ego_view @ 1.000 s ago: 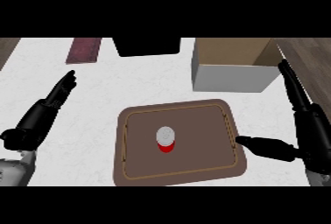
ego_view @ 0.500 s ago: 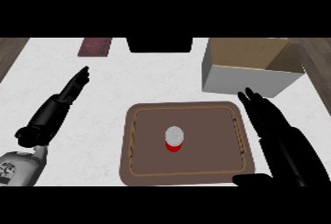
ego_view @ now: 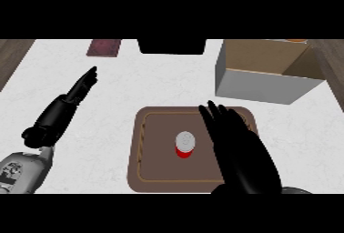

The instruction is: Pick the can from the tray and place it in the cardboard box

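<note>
Counter (ego_view: 134, 82): pale marbled top filling most of the frame, and it carries everything you need to account for. Cardboard box (ego_view: 265, 84): upper right of the frame, flaps open upward, no can showing in the part of its inside you can see; this is your destination and it stands apart from the tray's far right corner. Tray (ego_view: 151, 182): brown, rounded corners, lower centre of the frame. Right hand (ego_view: 235, 145): black, enters from the lower right, fingers straight and spread, stretched over the right part of the tray just beside the can; it holds nothing, and you cannot tell from this view whether it touches the can's side. Left hand (ego_view: 82, 86): left of the frame, fingers straight and together, pointing toward the upper edge, resting away from the tray with nothing in it. Dark block (ego_view: 171, 45): top centre. Dark red flat item (ego_view: 104, 47): upper left. Can (ego_view: 184, 144): red body, pale top, upright near the middle of the tray. Status, as a judgement: nothing of the task is done yet; you have the approach in hand, and the grasp, the lift, the carry toward the upper right and the release into the box all remain.
</note>
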Controlling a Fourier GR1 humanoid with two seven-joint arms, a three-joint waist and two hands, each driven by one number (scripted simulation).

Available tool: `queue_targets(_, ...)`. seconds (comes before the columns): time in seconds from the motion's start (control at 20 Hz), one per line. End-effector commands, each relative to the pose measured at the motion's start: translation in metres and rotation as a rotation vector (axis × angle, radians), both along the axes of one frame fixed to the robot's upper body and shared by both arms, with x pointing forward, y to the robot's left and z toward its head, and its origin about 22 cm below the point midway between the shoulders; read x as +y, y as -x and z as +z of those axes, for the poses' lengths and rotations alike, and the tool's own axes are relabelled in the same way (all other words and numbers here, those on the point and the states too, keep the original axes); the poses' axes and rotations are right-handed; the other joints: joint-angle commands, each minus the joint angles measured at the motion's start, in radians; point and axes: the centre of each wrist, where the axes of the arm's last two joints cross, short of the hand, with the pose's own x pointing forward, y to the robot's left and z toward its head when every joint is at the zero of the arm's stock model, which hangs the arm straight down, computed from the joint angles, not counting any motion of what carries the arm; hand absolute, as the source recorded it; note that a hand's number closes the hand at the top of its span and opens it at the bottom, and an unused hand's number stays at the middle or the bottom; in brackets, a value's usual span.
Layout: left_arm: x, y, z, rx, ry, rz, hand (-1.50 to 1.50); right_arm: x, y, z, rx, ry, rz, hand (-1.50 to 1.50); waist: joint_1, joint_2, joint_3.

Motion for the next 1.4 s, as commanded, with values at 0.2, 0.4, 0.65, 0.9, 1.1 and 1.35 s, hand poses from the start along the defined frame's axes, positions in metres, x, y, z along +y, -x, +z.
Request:
queue_targets(0.2,0.001,-0.005,0.007,-0.002,-0.004,0.002,0.0,0.065,-0.012,-0.005,0.155,0.145,-0.161,-1.5,-0.011,-0.006,0.002)
queue_targets(0.4,-0.008,-0.002,-0.007,-0.003,0.011,0.015,0.0,0.094,-0.019,-0.014,0.205,0.147,-0.159,-1.5,-0.018,-0.004,0.004)
queue_targets(0.65,-0.002,0.005,-0.002,0.006,0.009,0.014,0.0,0.099,-0.032,-0.023,0.195,0.224,-0.214,-1.5,-0.021,-0.007,0.005)
queue_targets(0.9,0.008,0.002,-0.001,-0.012,-0.007,0.009,0.0,0.117,-0.029,-0.041,0.183,0.239,-0.24,-1.5,-0.02,-0.002,0.006)
queue_targets(1.1,-0.005,0.007,-0.01,-0.007,0.006,-0.002,0.0,0.116,-0.038,-0.032,0.186,0.262,-0.247,-1.5,-0.02,-0.002,0.006)
queue_targets(1.35,0.001,-0.003,-0.004,-0.014,0.002,0.025,0.0,0.116,-0.037,-0.053,0.213,0.298,-0.273,-1.5,-0.027,-0.001,0.007)
